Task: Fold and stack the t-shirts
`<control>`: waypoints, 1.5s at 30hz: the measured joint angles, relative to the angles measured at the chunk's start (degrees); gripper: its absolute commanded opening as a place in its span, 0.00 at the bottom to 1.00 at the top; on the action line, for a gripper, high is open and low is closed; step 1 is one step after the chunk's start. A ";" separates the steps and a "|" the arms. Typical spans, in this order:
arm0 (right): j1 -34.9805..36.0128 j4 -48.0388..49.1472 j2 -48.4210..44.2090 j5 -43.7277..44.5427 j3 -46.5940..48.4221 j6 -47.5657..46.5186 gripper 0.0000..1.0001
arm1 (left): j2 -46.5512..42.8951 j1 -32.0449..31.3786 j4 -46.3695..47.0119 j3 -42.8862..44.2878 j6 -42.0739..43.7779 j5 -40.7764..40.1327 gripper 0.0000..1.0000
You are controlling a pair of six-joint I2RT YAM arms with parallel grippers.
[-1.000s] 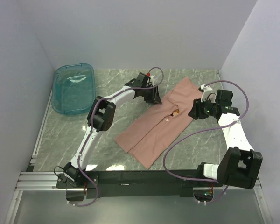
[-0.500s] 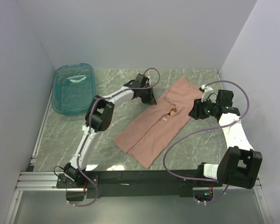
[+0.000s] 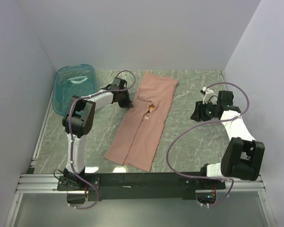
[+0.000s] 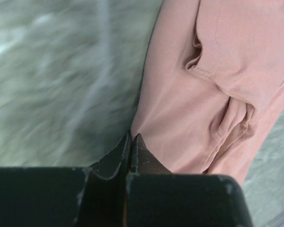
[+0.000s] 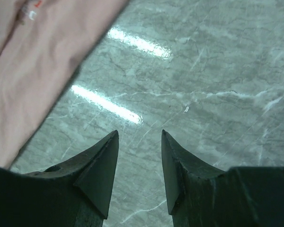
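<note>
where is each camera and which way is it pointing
Top external: above and behind the arm bases, looking down over the table, t-shirt and teal tub; both arms show.
Left wrist: on the left arm, looking down along the shut left hand pinching the t-shirt's edge.
Right wrist: on the right arm, looking down past the open right hand at the table.
Shared: the t-shirt appears in all three.
</note>
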 measured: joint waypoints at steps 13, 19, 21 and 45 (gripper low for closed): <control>8.55 -2.29 13.03 0.07 11.19 4.04 0.48 | -23.74 0.22 2.62 -10.45 3.15 -11.23 0.77; 12.76 -4.48 28.72 -1.09 27.30 11.21 0.38 | -45.29 0.90 4.74 -15.87 6.08 -21.86 0.99; 15.78 -7.04 31.67 -2.29 29.75 8.96 0.36 | -52.13 2.21 4.37 -19.63 6.21 -23.43 0.99; 39.85 -6.23 9.79 -1.81 9.53 -27.21 1.00 | -91.84 5.29 -15.76 -52.04 -11.06 -21.53 0.99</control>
